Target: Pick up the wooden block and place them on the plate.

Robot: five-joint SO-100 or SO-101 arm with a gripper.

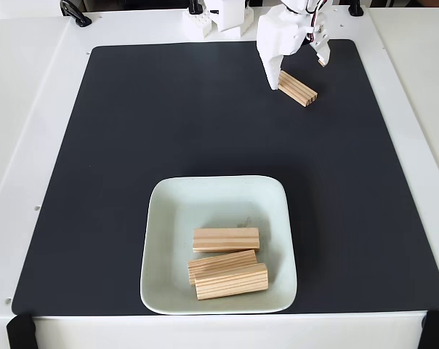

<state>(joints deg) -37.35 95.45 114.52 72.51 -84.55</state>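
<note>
Spread apart, the claw was seen at the far right of the black mat, its broad white finger planted at the far-left end of the last loose wooden block and its thinner finger hanging off to the right, clear of the wood. Whether the broad finger was actually touching the block could not be told. Nothing was clamped yet!

That block was found lying flat on the mat, just near and right of the claw, its long axis running diagonally from far-left to near-right. So the jaws were judged to need lining up across the short width of the block, not along that diagonal, before any closing could be trusted.

Well apart from all this, toward the near edge of the mat, the plate was seen with three blocks already lying in its near half, two of them pressed side by side. Open room was noted in the far half of the plate, where a fourth block could be set down.
</note>
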